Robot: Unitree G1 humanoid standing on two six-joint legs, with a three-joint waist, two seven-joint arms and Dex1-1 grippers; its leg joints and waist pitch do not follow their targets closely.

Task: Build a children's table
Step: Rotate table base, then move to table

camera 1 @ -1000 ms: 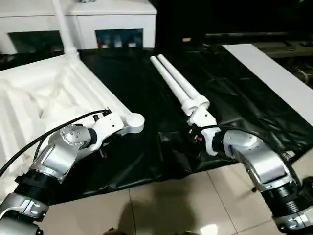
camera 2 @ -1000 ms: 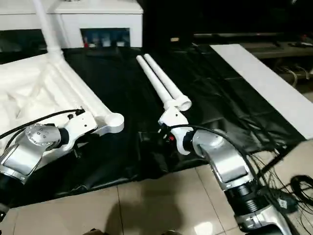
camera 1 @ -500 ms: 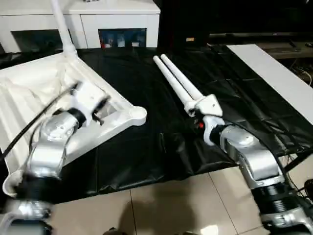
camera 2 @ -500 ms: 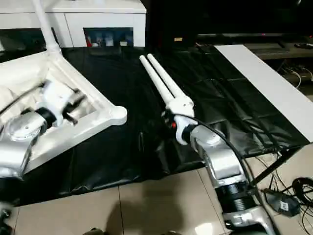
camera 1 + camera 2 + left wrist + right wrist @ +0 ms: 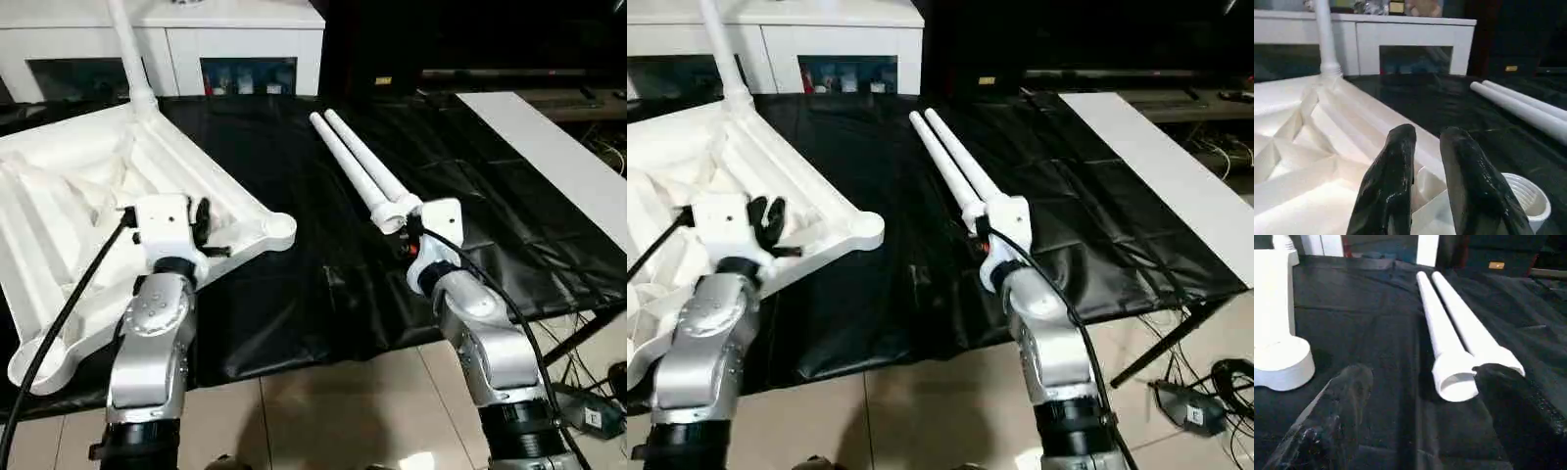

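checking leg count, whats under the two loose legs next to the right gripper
The two loose legs lie side by side directly on the black sheet. What the sheet itself covers cannot be seen.
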